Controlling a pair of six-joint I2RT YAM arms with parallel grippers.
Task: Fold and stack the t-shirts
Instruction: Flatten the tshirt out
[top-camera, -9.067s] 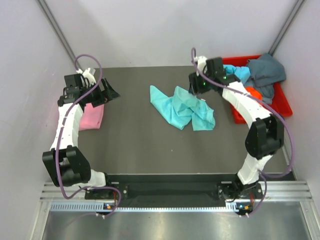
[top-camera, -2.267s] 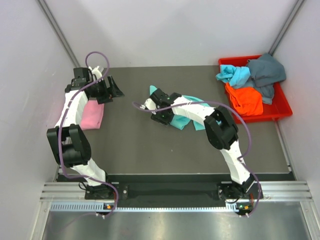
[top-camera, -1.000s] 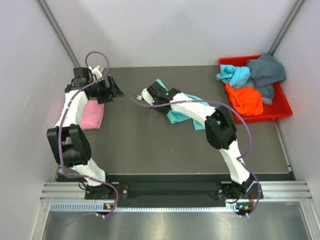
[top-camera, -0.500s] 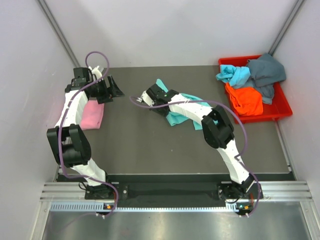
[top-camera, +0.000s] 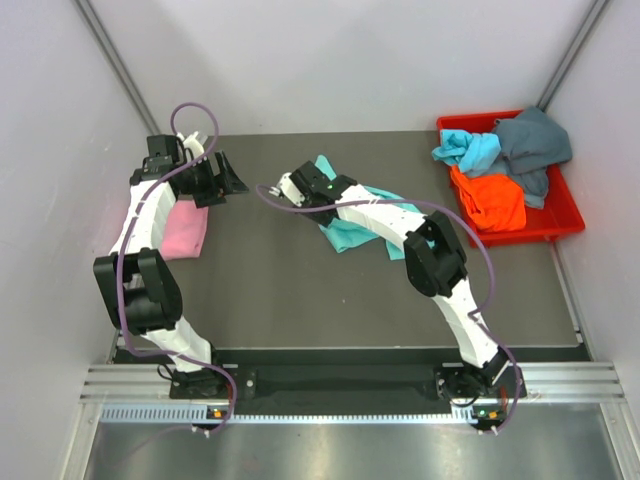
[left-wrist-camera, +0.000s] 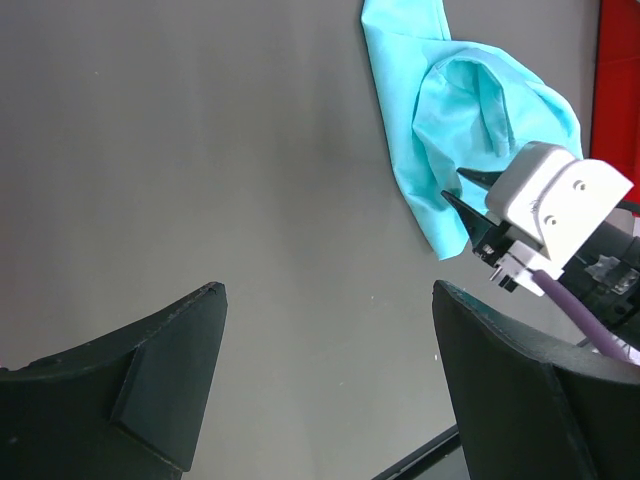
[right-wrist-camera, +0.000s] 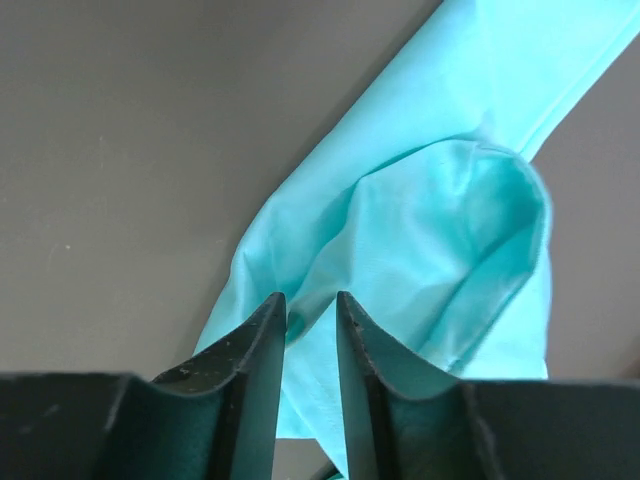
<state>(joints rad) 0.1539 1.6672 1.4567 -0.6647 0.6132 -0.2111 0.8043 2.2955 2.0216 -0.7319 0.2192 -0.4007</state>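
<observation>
Since it lies crumpled, teal t-shirt (left-wrist-camera: 450, 110): limp, light; pinch an edge.
Right gripper (right-wrist-camera: 311, 305): barely apart.
Left gripper (left-wrist-camera: 328, 290): wide apart.

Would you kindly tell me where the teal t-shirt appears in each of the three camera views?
Top external: the teal t-shirt lies just above the picture's centre, partly hidden under the arm reaching over it.
Left wrist: in the upper right.
Right wrist: from the centre to the upper right corner.
Shared landmark: the right gripper, which is at the shirt in each view.
</observation>
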